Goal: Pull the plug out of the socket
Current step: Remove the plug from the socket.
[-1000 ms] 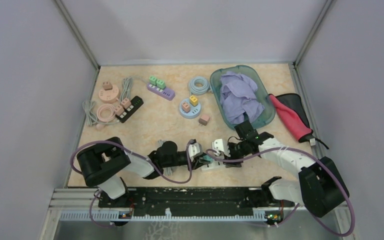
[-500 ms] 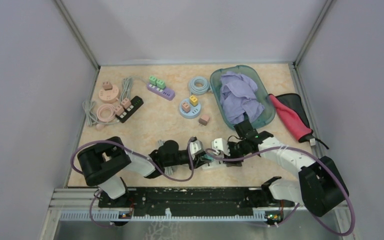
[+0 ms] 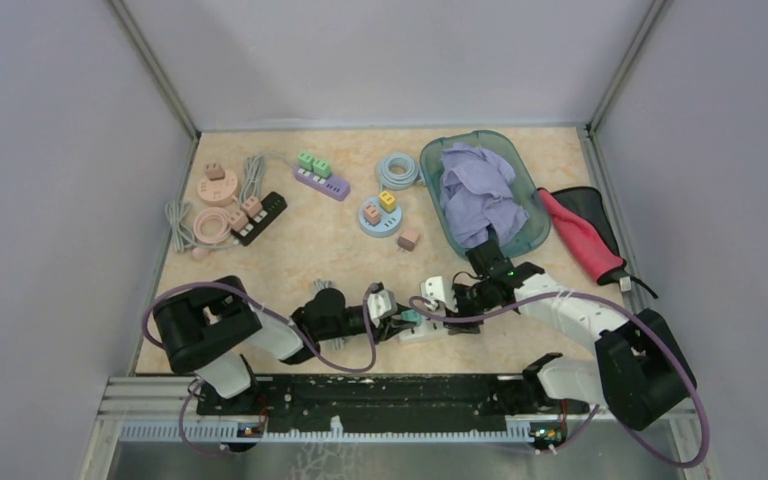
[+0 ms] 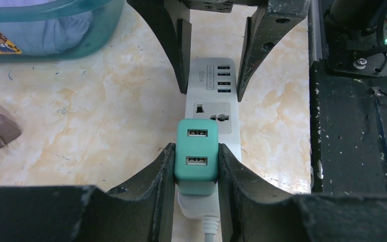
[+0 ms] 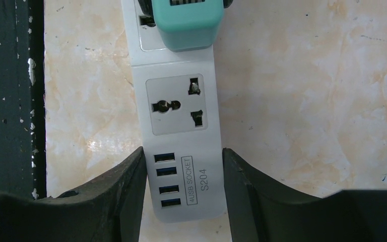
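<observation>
Left jaws are clamping the teal plug (image 4: 196,156) at lower centre of the left-wrist view, right jaws are bracing the white socket strip (image 5: 176,116) on the bench (image 5: 307,101); plug is looking still seated, pull remaining.

Left pincer (image 4: 195,153) tight around teal plug (image 4: 196,162) — socket (image 4: 212,109) beneath

Soft, even light falls from above. The counter (image 3: 340,250) is bright, with faint, short shadows. The overhead view is sharp. In the wrist views, print on the socket strip (image 5: 179,131) and ports on the plug (image 4: 196,156) read crisp, while the dark jaws nearest the lens blur slightly.
</observation>
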`<move>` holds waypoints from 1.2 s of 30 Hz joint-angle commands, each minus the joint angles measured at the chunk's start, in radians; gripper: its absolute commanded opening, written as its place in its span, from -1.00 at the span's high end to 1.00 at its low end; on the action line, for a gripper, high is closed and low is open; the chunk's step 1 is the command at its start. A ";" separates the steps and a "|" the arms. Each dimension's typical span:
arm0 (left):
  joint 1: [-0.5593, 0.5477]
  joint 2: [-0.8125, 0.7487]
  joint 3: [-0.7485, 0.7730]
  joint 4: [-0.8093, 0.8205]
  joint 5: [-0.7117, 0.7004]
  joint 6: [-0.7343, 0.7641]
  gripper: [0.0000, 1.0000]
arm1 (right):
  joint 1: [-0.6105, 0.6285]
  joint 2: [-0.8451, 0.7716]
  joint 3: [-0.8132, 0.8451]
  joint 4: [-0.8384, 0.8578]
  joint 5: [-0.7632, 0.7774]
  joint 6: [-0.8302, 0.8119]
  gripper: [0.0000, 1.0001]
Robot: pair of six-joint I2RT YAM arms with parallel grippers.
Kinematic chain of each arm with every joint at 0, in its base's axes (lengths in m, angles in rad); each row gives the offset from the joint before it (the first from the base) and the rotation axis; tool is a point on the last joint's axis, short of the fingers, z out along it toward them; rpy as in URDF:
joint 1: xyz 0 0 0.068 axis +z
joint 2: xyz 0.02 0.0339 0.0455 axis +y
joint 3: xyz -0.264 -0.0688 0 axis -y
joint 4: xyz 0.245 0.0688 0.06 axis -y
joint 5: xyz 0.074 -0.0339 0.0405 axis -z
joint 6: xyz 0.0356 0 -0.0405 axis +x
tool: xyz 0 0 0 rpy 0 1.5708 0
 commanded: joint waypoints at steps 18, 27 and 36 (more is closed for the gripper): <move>-0.022 -0.078 0.245 -0.453 -0.046 -0.006 0.99 | 0.002 0.017 0.014 0.004 0.046 0.018 1.00; -0.001 -0.138 0.137 -0.291 -0.067 -0.048 0.99 | 0.002 0.019 0.015 0.005 0.052 0.022 1.00; -0.003 -0.149 -0.029 0.006 -0.106 -0.042 0.99 | 0.002 0.028 0.017 0.005 0.055 0.024 1.00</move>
